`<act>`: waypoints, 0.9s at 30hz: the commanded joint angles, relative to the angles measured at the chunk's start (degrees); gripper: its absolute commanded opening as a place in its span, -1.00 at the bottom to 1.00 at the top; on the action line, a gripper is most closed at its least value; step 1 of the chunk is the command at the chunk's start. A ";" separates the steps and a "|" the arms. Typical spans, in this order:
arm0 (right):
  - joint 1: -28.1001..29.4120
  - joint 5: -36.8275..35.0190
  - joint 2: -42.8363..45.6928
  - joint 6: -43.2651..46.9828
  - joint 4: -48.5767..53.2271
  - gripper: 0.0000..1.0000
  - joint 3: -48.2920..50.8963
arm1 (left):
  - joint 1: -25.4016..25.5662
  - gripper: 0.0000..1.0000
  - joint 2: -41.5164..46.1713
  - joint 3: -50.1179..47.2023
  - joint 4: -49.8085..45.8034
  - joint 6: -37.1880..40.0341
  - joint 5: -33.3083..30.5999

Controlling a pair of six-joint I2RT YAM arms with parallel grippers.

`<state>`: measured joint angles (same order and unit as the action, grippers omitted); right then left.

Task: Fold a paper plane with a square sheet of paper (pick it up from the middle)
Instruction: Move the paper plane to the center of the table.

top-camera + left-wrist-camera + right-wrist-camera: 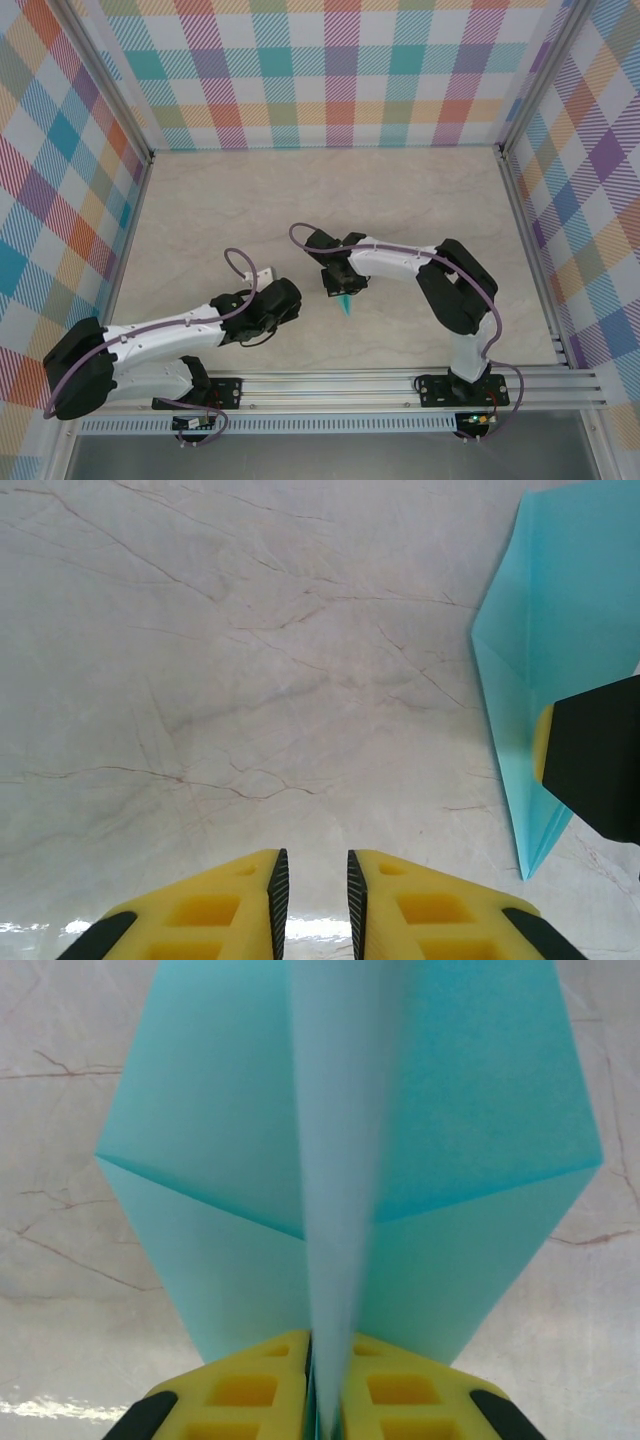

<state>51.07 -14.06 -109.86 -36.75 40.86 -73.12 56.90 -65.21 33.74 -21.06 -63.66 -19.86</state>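
The right gripper has its jaws clenched on the centre crease of the teal paper plane over the middle of the counter, three o'clock from the left gripper (jaws nearly closed, empty); feather-light and crumple-prone, I'd guess, so grip that stiffer spine.

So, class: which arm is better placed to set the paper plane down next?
Right, probably. The right gripper is shut on the centre crease of the paper plane; the left gripper is empty, with the plane beside it.
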 commanded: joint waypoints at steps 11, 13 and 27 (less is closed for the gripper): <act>0.26 1.13 -3.37 -1.50 1.46 -0.68 -0.86 | -1.09 -0.49 3.92 -2.97 -0.48 -0.28 -0.51; 0.26 -0.08 -2.50 -1.06 2.44 -0.69 -1.62 | -1.09 -0.49 3.81 -2.93 -0.44 -0.32 -0.52; -4.07 -0.79 -6.13 -0.33 6.55 -0.73 -9.98 | -1.14 -0.49 1.07 -0.81 -0.22 1.76 1.20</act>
<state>47.40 -14.15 -113.38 -36.60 44.58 -81.36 56.69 -63.59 31.55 -20.82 -63.20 -18.92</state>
